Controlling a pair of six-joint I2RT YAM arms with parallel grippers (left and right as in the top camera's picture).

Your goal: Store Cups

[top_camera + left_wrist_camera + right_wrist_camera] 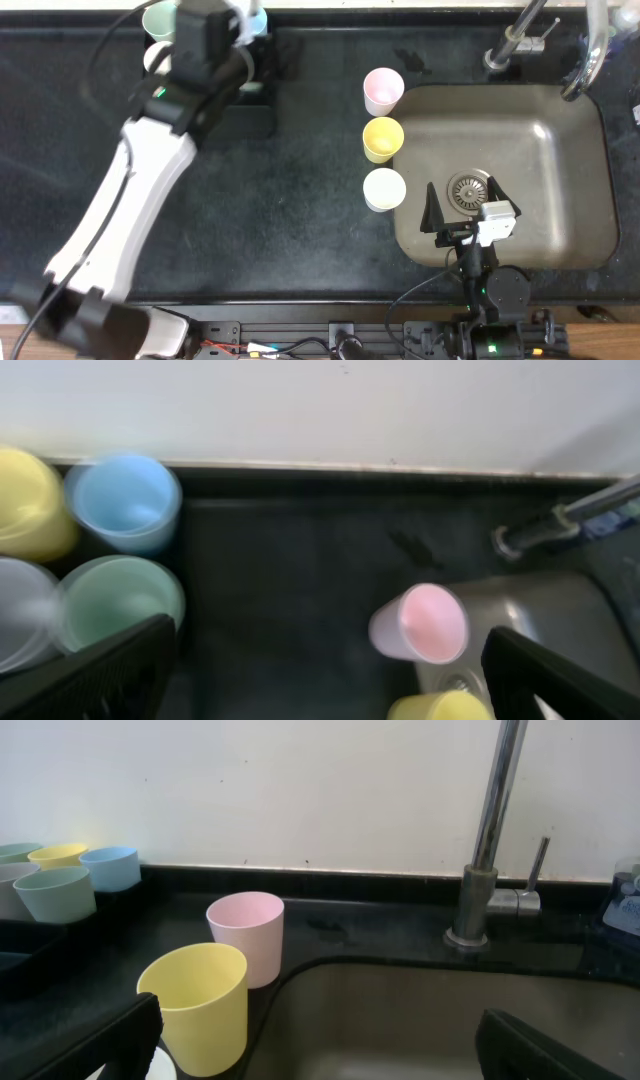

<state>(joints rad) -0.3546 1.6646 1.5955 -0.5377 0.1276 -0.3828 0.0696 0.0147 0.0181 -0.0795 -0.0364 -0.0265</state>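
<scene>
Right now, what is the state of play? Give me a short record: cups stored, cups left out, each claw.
stored: blue cup, green cup, second yellow cup, pale cup, grouped at the counter's back left
left out: pink cup, yellow cup, white cup, upright in a row along the sink rim
left claw: open, empty, above the counter beside the stored group
right claw: open, empty, over the sink

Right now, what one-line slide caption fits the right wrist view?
Beside the sink, a pink cup and a yellow cup stand upright, faucet behind.
</scene>
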